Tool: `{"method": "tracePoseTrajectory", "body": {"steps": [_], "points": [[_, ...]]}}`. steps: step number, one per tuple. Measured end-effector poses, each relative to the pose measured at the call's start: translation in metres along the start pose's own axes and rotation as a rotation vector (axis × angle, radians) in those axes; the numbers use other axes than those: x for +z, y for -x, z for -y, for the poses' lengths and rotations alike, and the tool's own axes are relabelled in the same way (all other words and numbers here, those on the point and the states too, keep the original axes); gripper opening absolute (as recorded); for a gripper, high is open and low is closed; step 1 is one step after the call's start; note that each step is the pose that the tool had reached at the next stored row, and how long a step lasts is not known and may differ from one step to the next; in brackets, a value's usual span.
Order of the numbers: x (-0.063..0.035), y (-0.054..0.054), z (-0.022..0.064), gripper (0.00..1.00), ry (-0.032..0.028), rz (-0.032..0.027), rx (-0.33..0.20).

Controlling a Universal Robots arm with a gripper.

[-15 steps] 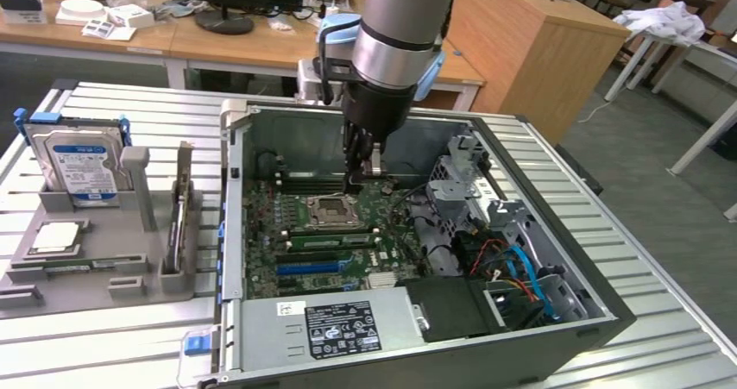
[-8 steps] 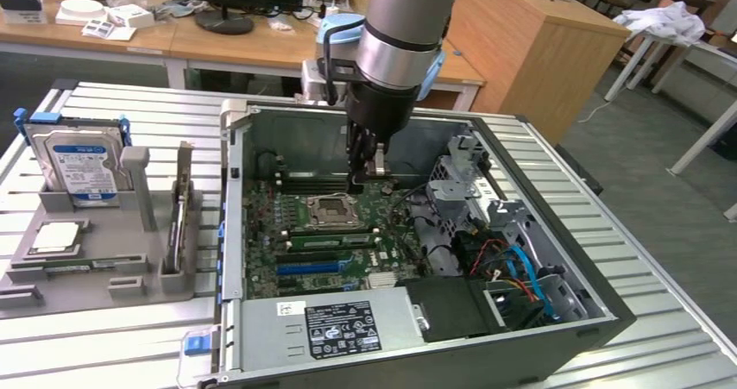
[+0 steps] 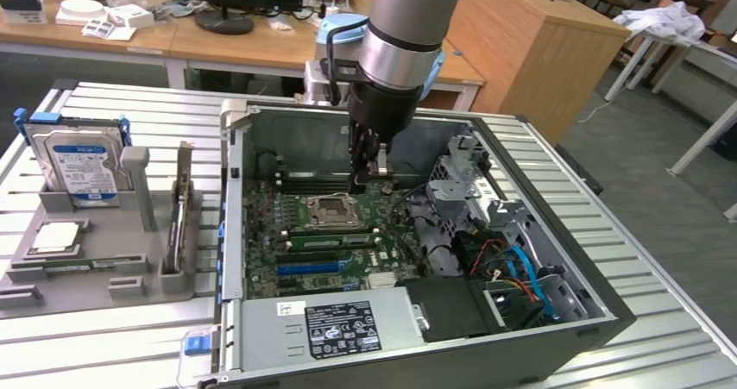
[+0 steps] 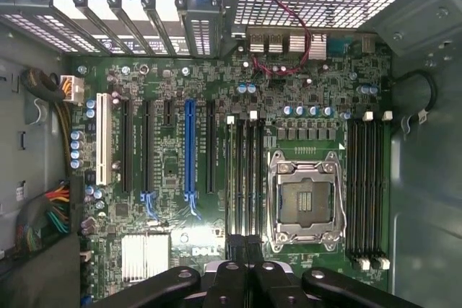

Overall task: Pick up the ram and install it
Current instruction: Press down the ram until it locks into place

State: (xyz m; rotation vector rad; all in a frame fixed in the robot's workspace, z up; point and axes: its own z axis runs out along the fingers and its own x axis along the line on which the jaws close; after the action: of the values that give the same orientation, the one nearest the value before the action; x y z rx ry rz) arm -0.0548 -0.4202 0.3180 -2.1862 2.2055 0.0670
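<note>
Pincer [image 3: 366, 180] fingers together, nothing gripped, just inside the open PC case [image 3: 236, 234], well above the motherboard [image 4: 173, 178] memory slots [image 4: 243, 171] beside the CPU socket [image 4: 304, 200].

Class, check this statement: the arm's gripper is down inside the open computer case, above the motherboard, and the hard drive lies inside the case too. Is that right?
Not quite. The hard drive is not inside the case. The exterior view shows it standing in the grey holder outside the case, on that view's left. The gripper is indeed down inside the open case, above the motherboard.
</note>
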Motion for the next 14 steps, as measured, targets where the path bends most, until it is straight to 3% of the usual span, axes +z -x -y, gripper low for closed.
{"method": "tracePoseTrajectory", "body": {"steps": [14], "points": [[0.0000, 0.0000, 0.0009, 0.11, 0.0000, 0.0000, 0.000]]}}
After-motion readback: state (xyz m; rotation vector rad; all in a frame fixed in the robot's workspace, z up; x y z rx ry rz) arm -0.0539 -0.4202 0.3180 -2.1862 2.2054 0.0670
